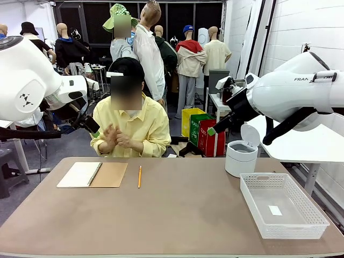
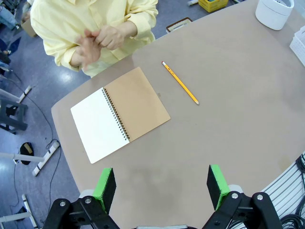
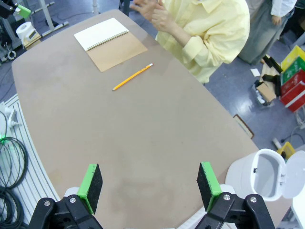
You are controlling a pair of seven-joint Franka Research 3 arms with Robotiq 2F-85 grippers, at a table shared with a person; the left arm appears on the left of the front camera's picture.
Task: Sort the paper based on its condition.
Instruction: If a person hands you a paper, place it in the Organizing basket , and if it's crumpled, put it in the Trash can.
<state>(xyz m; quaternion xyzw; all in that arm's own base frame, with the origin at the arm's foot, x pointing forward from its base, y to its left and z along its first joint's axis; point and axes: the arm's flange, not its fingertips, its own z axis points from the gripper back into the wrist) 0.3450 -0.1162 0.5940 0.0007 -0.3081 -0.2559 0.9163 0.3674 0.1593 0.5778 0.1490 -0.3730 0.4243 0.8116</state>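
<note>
Loose paper is in the white mesh basket. A spiral-bound notebook point(image 1: 92, 174) point(image 2: 119, 114) point(image 3: 112, 43) lies open at the table's far left, showing a white page and its tan cover. My left gripper point(image 1: 91, 128) point(image 2: 162, 188) hangs open high above the table's left side, nothing between its green pads. My right gripper point(image 1: 215, 129) point(image 3: 150, 186) is raised over the right side, also open and holding nothing. The person in a yellow shirt sits at the far side with both hands point(image 1: 115, 138) together at chest height.
A yellow pencil point(image 1: 140, 176) point(image 2: 180, 82) point(image 3: 132, 77) lies right of the notebook. A white bin point(image 1: 240, 157) point(image 3: 264, 174) with its lid up stands at the far right. In front of it sits a white mesh basket point(image 1: 290, 231).
</note>
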